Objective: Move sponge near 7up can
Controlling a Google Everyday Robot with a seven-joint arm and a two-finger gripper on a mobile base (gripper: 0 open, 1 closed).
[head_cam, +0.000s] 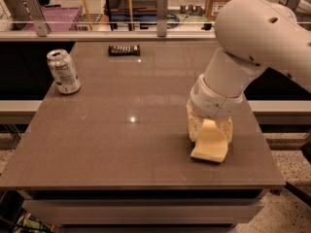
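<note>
The pale yellow sponge [210, 143] lies on the right part of the brown table [126, 144], near its front edge. My gripper [209, 134] comes down on it from above. Its cream fingers [193, 128] stand on either side of the sponge's far end and press against it. The sponge still rests on the table, and its far end is hidden under the wrist. The silver-white 7up can [63, 72] stands upright at the table's far left edge, far from the sponge.
A dark flat ridged bar [124, 49] lies at the back middle of the table. A rail with metal posts [162, 8] runs behind the table. My large white arm [257, 38] covers the right side.
</note>
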